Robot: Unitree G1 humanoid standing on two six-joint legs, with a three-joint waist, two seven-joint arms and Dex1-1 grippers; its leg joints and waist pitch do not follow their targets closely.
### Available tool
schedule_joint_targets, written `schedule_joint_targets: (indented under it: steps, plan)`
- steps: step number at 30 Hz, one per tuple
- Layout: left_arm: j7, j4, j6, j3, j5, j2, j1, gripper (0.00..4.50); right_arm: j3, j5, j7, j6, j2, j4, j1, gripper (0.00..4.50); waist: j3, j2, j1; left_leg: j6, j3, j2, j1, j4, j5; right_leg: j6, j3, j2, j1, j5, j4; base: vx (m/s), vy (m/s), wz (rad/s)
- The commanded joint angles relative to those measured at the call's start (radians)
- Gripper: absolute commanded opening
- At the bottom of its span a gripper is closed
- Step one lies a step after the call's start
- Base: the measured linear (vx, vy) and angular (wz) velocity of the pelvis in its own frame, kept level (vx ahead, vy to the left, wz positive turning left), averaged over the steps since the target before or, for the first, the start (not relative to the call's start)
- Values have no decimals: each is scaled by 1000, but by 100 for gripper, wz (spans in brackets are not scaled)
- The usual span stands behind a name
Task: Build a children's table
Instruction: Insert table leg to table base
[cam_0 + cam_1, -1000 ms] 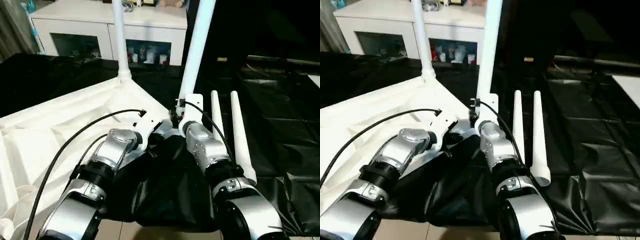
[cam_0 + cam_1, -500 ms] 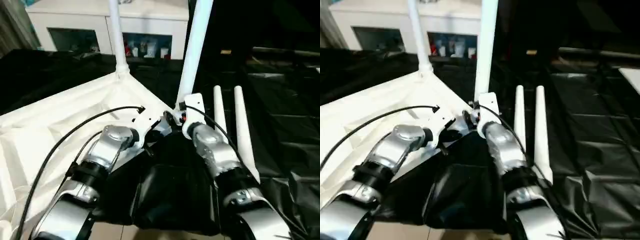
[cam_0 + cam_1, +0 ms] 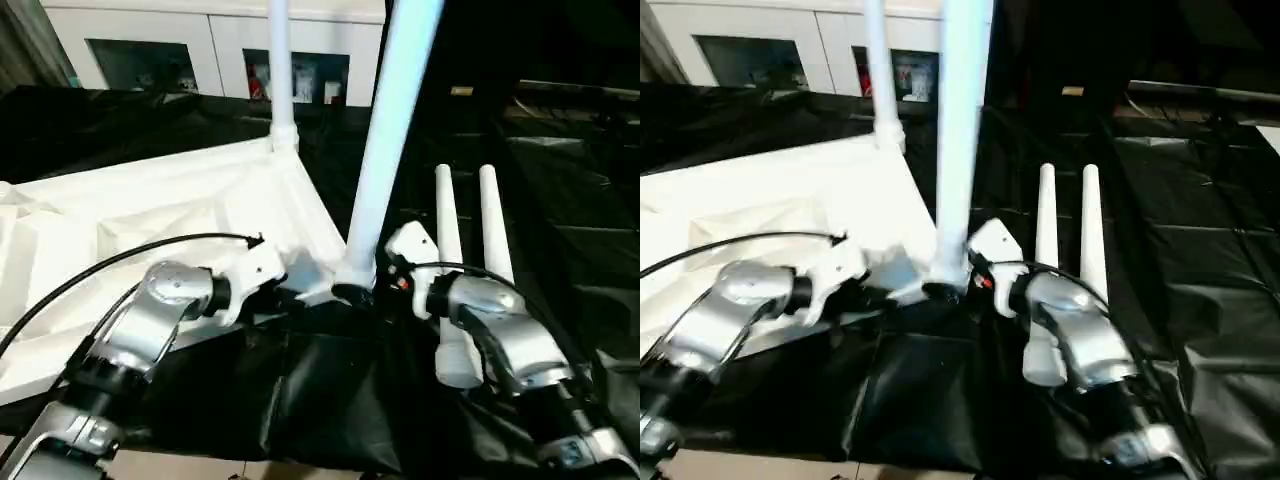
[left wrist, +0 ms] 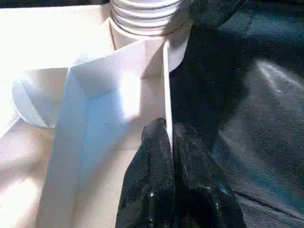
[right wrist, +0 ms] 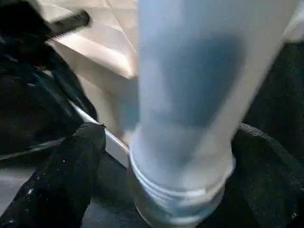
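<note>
The white table top [image 3: 150, 210] lies underside up on a black sheet. One leg [image 3: 280, 70] stands in its far corner socket. A second leg [image 3: 385, 150] stands upright in the near corner socket [image 3: 355, 278]. My right gripper [image 5: 175, 175] is open around this leg's base, one black finger [image 5: 61, 180] on each side. My left gripper [image 4: 171, 142] is shut on the thin rim wall of the table top [image 4: 109, 95], just beside that socket. Two loose legs [image 3: 445, 230] [image 3: 492, 230] lie side by side to the right.
A white cabinet with glass doors [image 3: 210, 50] stands behind the work. The black sheet [image 3: 570, 220] covers the work table to the right and bunches in folds [image 3: 320, 400] in front of the table top's near corner.
My right gripper's fingers have spread apart from the near leg and sit at its base. The head camera has shifted. My left gripper still pinches the rim.
</note>
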Motion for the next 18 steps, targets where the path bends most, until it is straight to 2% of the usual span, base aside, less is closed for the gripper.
schedule_joint_targets:
  steps: [1,3,6,13,18]
  plan:
    - [-18,-34,-28,15,-41,2,10,0,10,4,14,-21,-11,-14,10,418,-51,0,3,80,3,28,2,-54,-78,-268,44,-69,71,8,-42,0,0,0]
    - [-19,-34,-30,15,-42,4,11,0,11,4,13,-26,-12,-10,8,418,-52,-2,3,63,5,26,3,-53,-93,-258,47,-69,71,-22,-44,0,0,0]
    - [-16,-21,-42,27,-59,-8,12,0,15,2,11,-38,-5,7,0,418,-53,-2,4,61,5,24,2,-51,-74,-254,48,-66,71,0,-40,0,0,0]
    - [-1,-4,-55,37,-62,-26,13,0,21,-19,15,-71,-2,45,-9,418,-59,-3,4,92,4,20,-1,-43,-18,-274,45,-63,74,102,-28,0,0,0]
    - [28,-2,-55,72,-92,-52,12,0,17,-22,-1,-90,7,73,-10,418,-58,-4,4,95,4,20,-2,-42,-35,-273,45,-63,75,68,-30,0,0,0]
